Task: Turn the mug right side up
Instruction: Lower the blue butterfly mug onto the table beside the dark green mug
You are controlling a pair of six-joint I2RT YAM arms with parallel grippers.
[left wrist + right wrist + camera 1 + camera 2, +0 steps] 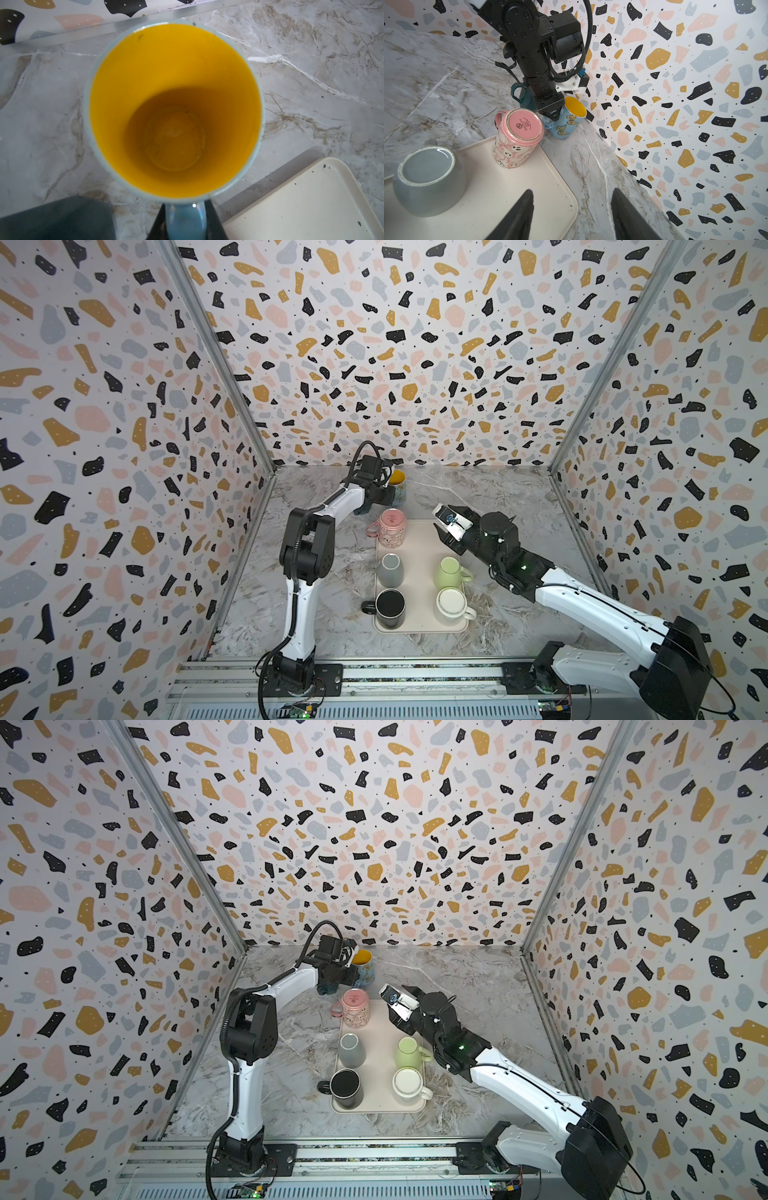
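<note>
The mug (174,104) is light blue with butterflies and a yellow inside. It stands mouth up at the back of the marble table, close to the wall, seen as the mug (398,485) and the mug (365,966) in both top views. My left gripper (186,222) is shut on its blue handle, and the right wrist view shows the left gripper (553,116) beside the mug (570,120). My right gripper (572,190) is open and holds nothing. It hovers over the far right corner of the cream tray (488,197).
On the tray (419,556) a pink mug (392,526) and a grey cup (390,570) stand upside down, with a black mug (390,608), a green mug (449,572) and a cream mug (451,605). A dark teal mug (519,94) stands behind the left arm.
</note>
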